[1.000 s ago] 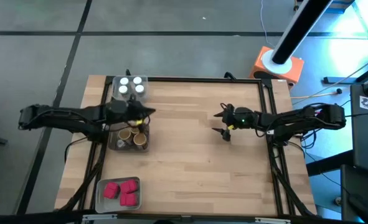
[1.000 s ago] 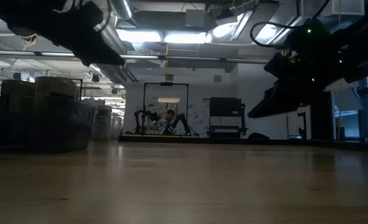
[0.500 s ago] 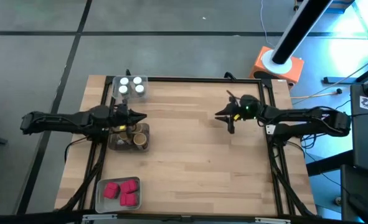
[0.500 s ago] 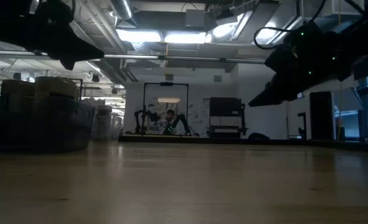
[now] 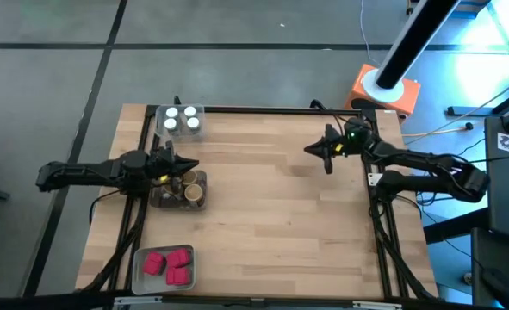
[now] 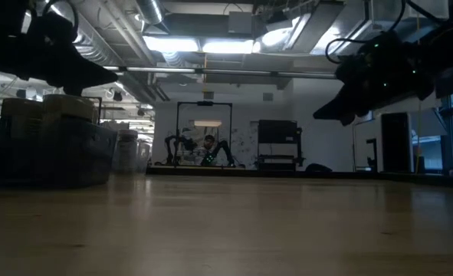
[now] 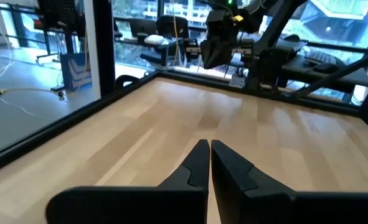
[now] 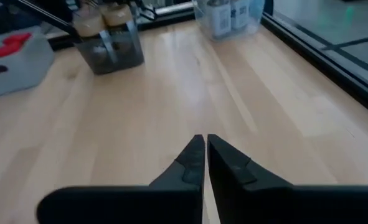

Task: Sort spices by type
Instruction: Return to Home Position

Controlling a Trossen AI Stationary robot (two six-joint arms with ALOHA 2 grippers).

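The spices sit in three trays along the table's left side. White-lidded jars point(image 5: 179, 121) fill the far tray, tan-lidded jars point(image 5: 183, 189) the middle tray, and red boxy ones point(image 5: 168, 263) the near tray. My left gripper point(image 5: 194, 167) hovers shut just past the far edge of the tan-lid tray; its own view shows the fingers point(image 7: 210, 155) together with nothing between them. My right gripper point(image 5: 308, 150) hangs shut and empty above the far right of the table, its fingers point(image 8: 205, 149) together and pointing toward the trays.
Bare wooden tabletop point(image 5: 271, 224) spreads between the trays and the right arm. A black frame point(image 5: 263, 109) borders the table. From the right wrist view the tan-lid tray point(image 8: 109, 37), white-lid tray point(image 8: 230, 15) and red boxes point(image 8: 9, 46) stand at the far end.
My right gripper has shut from wide open, with nothing in it, while drawing back toward the table's far right corner. My left gripper, shut throughout, has pulled back a little toward the table's left edge, near the tan-lid tray.
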